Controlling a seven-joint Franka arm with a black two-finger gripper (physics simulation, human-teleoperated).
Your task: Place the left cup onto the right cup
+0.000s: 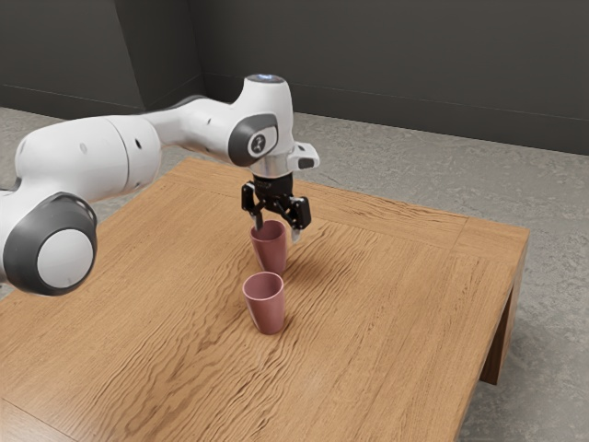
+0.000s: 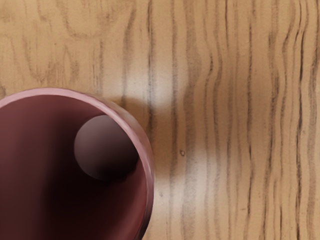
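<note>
Exterior view: gripper [image 1: 277, 230], fingers spread, straddles one rim wall of the cup [image 1: 269, 249] directly beneath, likely for a rim pinch. Second cup [image 1: 264, 302] stands near, untouched, as the target.

The front cup [image 1: 264, 304] stands upright on the counter [image 1: 396, 304], near its middle. The rear cup [image 1: 270, 247] is upright just behind the front cup, apart from it. The hand [image 1: 277, 228] is behind and above the front cup, directly over the rear cup's rim, fingers pointing down.
</note>
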